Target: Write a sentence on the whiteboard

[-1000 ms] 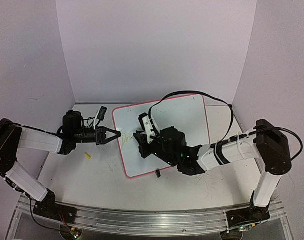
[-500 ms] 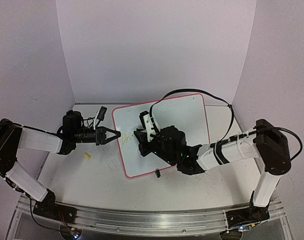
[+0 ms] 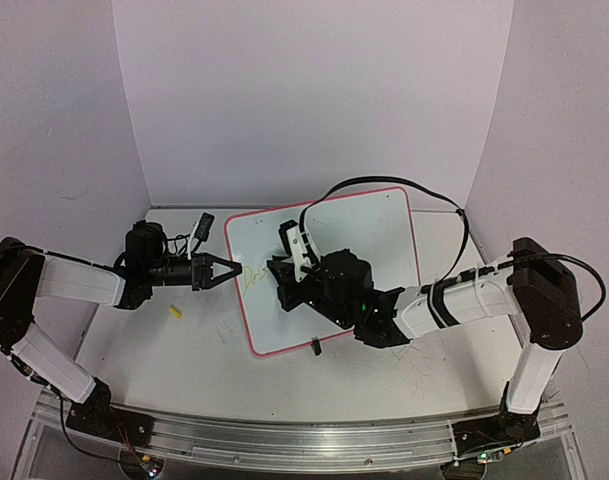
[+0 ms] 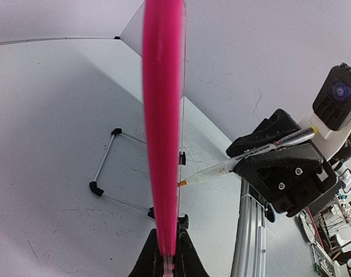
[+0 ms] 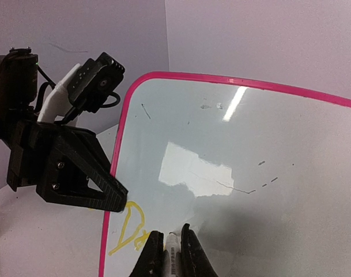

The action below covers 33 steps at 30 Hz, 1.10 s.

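The whiteboard (image 3: 354, 250) with its pink rim stands tilted at the table's middle. My left gripper (image 3: 232, 268) is shut on the left rim, which shows in the left wrist view as a blurred pink bar (image 4: 162, 127) between the fingers (image 4: 189, 259). My right gripper (image 3: 280, 280) is shut on a marker (image 5: 174, 254); its yellow tip (image 4: 181, 183) touches the board's face. Of the sentence (image 5: 128, 228), a yellow "D" and the start of a following letter show by the left rim, just left of the marker tip.
A small yellow cap (image 3: 175, 312) lies on the tabletop left of the board. The board's thin stand legs (image 4: 106, 167) rest on the table behind it. Purple walls close in the back and both sides. Faint grey scribbles mark the tabletop.
The right gripper with the marker has shifted very slightly over the board. The left gripper has kept its hold on the rim.
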Available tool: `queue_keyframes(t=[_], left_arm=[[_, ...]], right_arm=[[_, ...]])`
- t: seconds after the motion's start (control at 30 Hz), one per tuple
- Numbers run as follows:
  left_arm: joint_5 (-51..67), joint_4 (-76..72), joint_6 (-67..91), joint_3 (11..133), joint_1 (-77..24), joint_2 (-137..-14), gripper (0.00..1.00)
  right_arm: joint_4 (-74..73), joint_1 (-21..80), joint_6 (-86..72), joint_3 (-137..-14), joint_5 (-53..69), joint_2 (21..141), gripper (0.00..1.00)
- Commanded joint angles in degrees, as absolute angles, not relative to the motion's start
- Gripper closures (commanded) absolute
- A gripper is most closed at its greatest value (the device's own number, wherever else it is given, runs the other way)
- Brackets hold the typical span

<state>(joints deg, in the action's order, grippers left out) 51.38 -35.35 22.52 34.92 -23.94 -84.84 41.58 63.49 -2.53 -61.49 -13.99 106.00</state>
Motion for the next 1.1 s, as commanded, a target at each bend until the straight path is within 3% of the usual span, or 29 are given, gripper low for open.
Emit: queue_keyframes(t=[0.0, 1.07], left_arm=[[52.27, -34.96, 19.60, 37.55, -24.61, -85.80, 1.00], [52.18, -34.88, 19.45, 37.44, -24.62, -85.81, 1.00]], right_arm=[[40.89, 62.86, -3.31, -61.83, -13.46, 107.01, 1.00], [38.09, 63.53, -5.33, -60.44, -11.79, 107.62, 1.00]])
